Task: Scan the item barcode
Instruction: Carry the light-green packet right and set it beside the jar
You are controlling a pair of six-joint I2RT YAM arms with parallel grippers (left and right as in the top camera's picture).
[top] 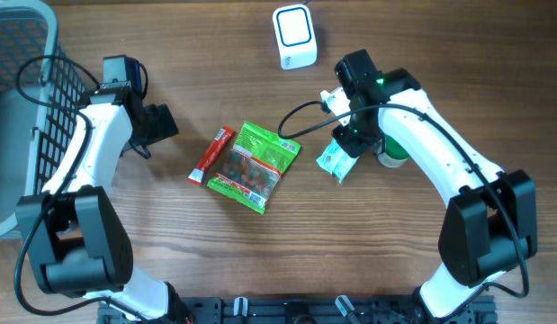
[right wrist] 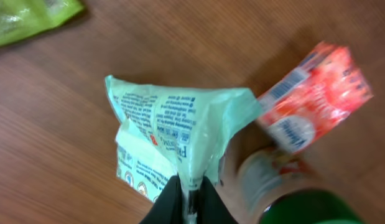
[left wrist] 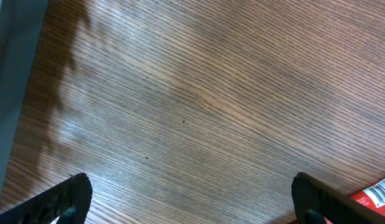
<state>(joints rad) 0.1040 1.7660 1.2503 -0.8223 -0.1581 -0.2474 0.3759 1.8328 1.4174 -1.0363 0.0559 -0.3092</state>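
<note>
White smooth-shelled arms (top: pixel 440 144) stand highest in the overhead view, the right wrist covering one end of a crinkled pale-green packet (top: pixel 335 162) between a glossy green pouch (top: pixel 256 166) and a green-capped bottle (top: pixel 392 153) on the wood-grain surface (top: pixel 422 54). At the left wrist, the textured black left fingers (left wrist: pixel 71 196) stand fully apart and empty, partly cut off by the lower edge. At the right wrist, the right fingers (right wrist: pixel 173 205) are pinched almost together on the packet's film edge; a red carton (right wrist: pixel 316 93) behind is blurred.
</note>
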